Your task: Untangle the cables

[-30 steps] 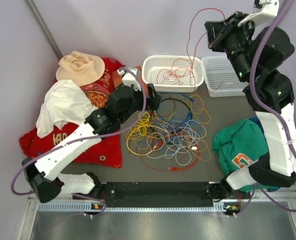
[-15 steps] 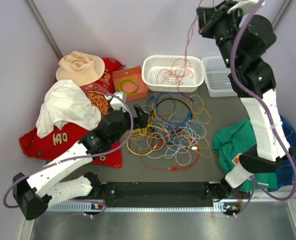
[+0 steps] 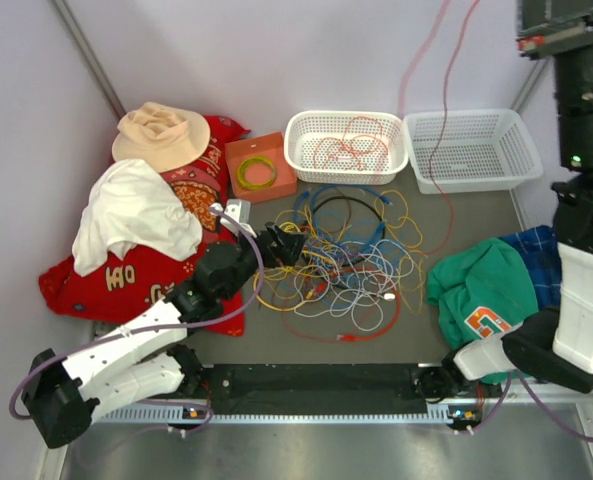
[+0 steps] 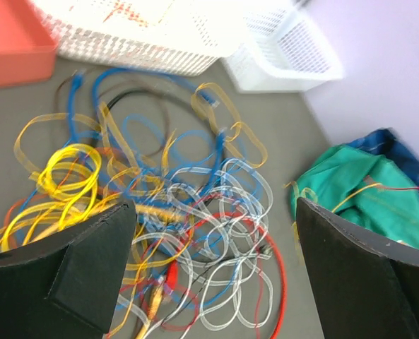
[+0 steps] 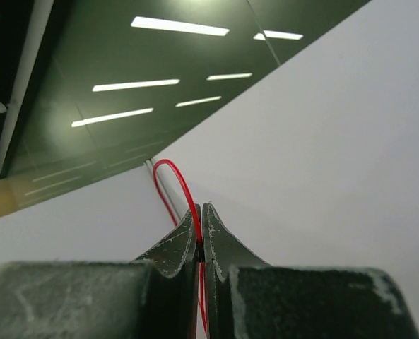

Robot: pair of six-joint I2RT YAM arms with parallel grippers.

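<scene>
Grey table (image 3: 476,215), lavender walls. The cables (image 3: 341,265) lie in a loose tangle at mid-table, just in front of the white basket (image 3: 301,150), which holds a few red loops. Left gripper (image 3: 288,243) hovers well above the tangle's left edge, jaws spread wide with nothing between them. Right gripper (image 5: 201,212) is high up, above the overhead view's frame, clenched on one red cable (image 5: 184,185). Thin red strands run down toward the basket.

The top camera looks down over the whole table (image 3: 271,342). The left wrist camera hovers close above the same cables (image 4: 216,205); the right one faces the ceiling (image 5: 124,70).
</scene>
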